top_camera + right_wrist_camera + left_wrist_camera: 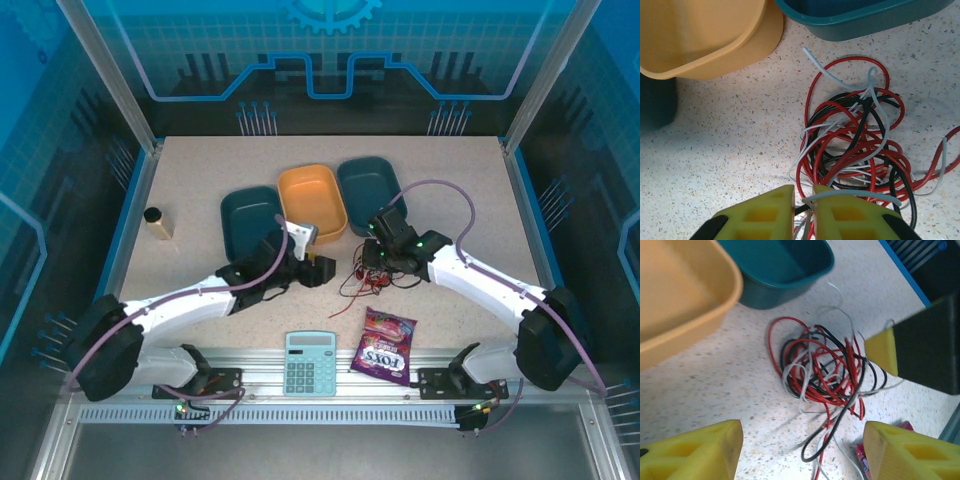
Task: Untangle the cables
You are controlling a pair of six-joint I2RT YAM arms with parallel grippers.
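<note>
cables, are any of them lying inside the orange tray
No, the red, black and white cables lie in one tangle on the speckled table, beside the orange tray and not in it.

Speckled table (470,200); upper centre, orange tray (312,200) flanked by left teal tray (250,217) and right teal tray (365,180); bottle (157,222) far left; cables (365,282) tangled mid-frame; calculator (311,362) and sweet packet (384,346) lower centre.

An orange tub (312,200) sits between two teal tubs (250,215) (372,180); calculator (311,362) and sweets packet (384,345) lie side by side.
</note>
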